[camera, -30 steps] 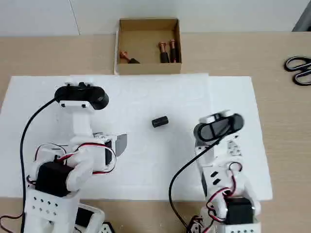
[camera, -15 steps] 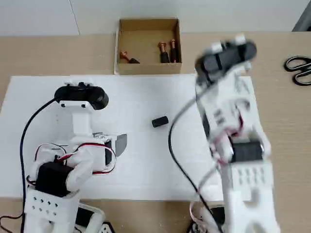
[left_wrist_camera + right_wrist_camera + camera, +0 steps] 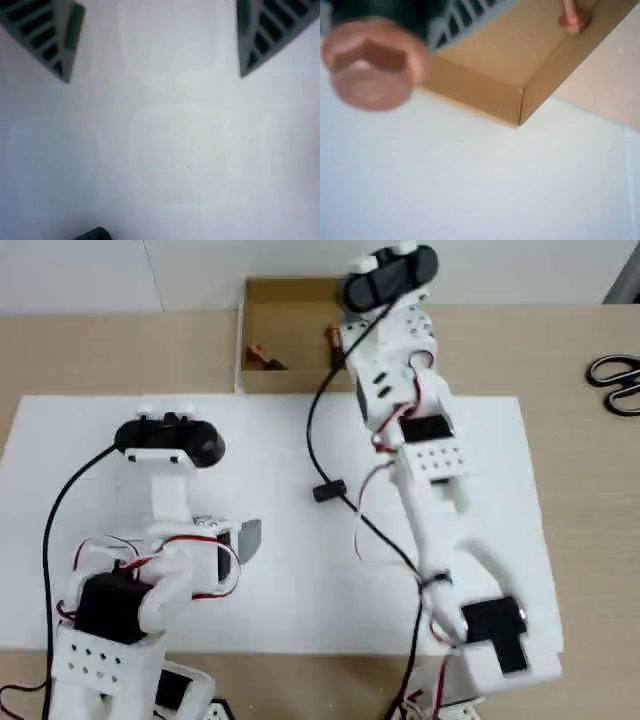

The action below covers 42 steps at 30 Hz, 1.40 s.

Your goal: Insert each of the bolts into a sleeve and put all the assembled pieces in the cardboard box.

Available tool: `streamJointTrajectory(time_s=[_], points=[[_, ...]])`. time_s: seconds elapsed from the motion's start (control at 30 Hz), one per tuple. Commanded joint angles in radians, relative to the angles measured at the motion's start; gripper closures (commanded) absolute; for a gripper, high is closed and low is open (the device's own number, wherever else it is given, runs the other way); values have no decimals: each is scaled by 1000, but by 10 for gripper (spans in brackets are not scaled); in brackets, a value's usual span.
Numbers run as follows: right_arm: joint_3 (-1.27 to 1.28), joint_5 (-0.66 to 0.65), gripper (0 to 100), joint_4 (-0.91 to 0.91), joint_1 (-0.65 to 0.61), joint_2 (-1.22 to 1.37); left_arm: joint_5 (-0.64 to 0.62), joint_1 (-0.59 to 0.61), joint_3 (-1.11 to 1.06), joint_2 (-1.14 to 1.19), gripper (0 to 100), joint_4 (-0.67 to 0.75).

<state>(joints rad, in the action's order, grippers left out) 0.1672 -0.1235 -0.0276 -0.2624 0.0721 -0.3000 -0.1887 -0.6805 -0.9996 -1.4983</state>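
My right gripper point(image 3: 405, 22) is shut on a copper bolt point(image 3: 370, 65), whose hex head faces the camera with something dark, perhaps a sleeve, behind it. It hangs over the right side of the cardboard box point(image 3: 480, 95). From above, the right arm point(image 3: 400, 370) stretches across the foam to the box point(image 3: 243, 340), covering its right side. An assembled piece point(image 3: 262, 358) lies inside at the left. A loose black sleeve point(image 3: 328, 490) rests mid-foam. My left gripper point(image 3: 245, 535) stands open low over bare foam, the sleeve point(image 3: 92, 234) just past it.
The white foam sheet point(image 3: 250, 440) covers most of the wooden table. Black scissors point(image 3: 615, 380) lie at the far right edge. The right arm's cable point(image 3: 320, 430) trails across the foam beside the loose sleeve.
The right arm has swung from the near side of the table up across the foam to the box. The left arm and the loose sleeve have not moved.
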Motion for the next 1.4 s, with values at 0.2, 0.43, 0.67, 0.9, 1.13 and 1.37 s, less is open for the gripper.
streamJointTrajectory(time_s=[0.2,0.43,0.67,0.9,1.13,1.37], points=[[-420,-6,995,-165,-33,415,8,5,-62,-15,797,103],[-683,-6,995,-163,-54,708,8,46,-62,-15,797,103],[-802,-6,994,-162,-56,900,8,89,-62,-15,797,101],[-804,-6,983,-165,-58,960,8,91,-62,-15,797,101],[-804,-6,779,-133,-58,966,9,91,-62,-15,797,101],[-807,-12,772,-120,-50,944,11,91,-62,-15,797,100]])
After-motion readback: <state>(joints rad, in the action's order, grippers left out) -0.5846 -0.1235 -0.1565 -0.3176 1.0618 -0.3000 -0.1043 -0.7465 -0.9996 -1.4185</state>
